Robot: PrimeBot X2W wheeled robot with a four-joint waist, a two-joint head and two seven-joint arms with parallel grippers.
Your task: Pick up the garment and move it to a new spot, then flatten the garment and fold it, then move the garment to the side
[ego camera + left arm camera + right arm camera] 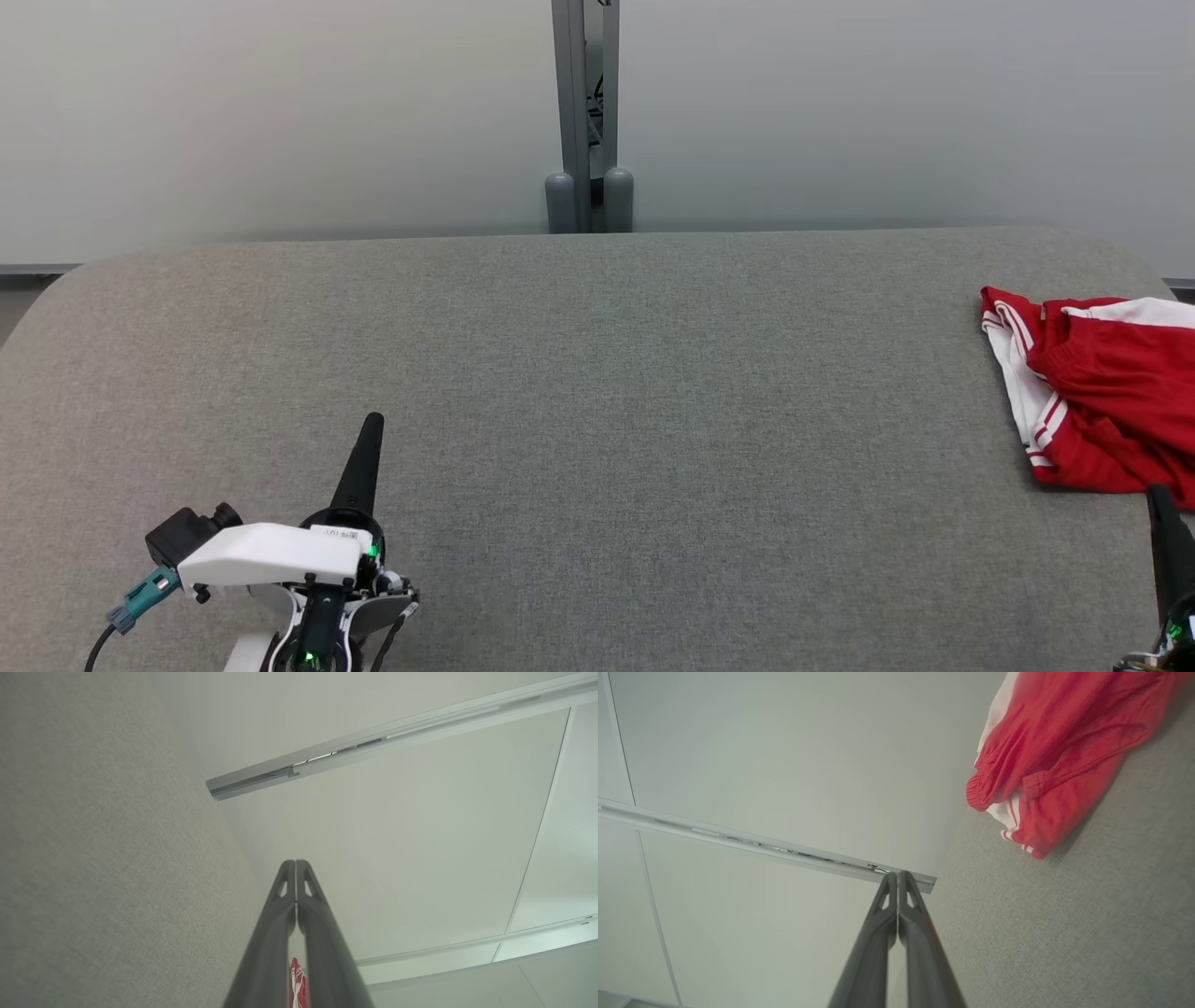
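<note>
The garment (1102, 392) is red with white stripes and lies crumpled at the right edge of the grey table (597, 392). In the right wrist view the garment (1059, 751) fills the upper right. A sliver of the garment (298, 983) shows between the fingers in the left wrist view. My left gripper (372, 422) rests at the lower left, far from the cloth, fingers pressed together and empty. My right gripper (1158, 495) stands at the lower right, its tip just below the garment's near edge, shut with nothing held. Both pairs of fingers meet at the tips: left gripper (295, 863), right gripper (897, 874).
A grey metal post (588, 121) rises behind the table's far edge against a pale wall (280, 112). The table has rounded far corners. Wall panels with a rail (761, 847) show in the wrist views.
</note>
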